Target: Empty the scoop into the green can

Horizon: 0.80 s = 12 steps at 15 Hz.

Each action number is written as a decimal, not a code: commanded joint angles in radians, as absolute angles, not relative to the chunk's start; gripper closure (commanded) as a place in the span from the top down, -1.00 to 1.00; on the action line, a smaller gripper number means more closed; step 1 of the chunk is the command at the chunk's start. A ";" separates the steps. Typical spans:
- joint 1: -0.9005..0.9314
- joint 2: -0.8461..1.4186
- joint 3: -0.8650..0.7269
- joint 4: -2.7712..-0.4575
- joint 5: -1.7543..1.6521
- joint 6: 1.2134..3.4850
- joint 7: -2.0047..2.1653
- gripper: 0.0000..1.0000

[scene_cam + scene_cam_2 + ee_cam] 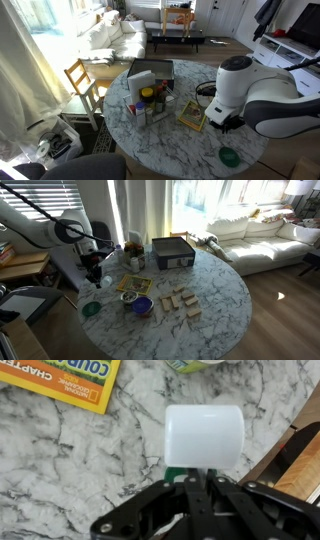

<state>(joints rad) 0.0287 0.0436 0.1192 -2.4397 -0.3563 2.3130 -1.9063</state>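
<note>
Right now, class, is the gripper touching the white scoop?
Touching. The wrist view shows the gripper closed on the handle at the base of the white scoop, with no gap.

The table [220, 300] is white marble veined grey, the lid [91, 308] dark green, the bowl [143, 306] purple-blue, the scoop [204, 435] white.

Green lid [230, 157]: small, round, dark green, flat, near-right table [190, 145] edge. Scoop [204, 435]: white cup, handle pinched in gripper [197, 488], above marble.
</note>
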 commanded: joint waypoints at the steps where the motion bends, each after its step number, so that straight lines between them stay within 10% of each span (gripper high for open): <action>1: 0.054 0.071 0.110 -2.420 -0.405 2.255 -1.883 -0.96; 12: 0.205 0.356 0.179 -2.221 -0.694 1.860 -1.728 -0.96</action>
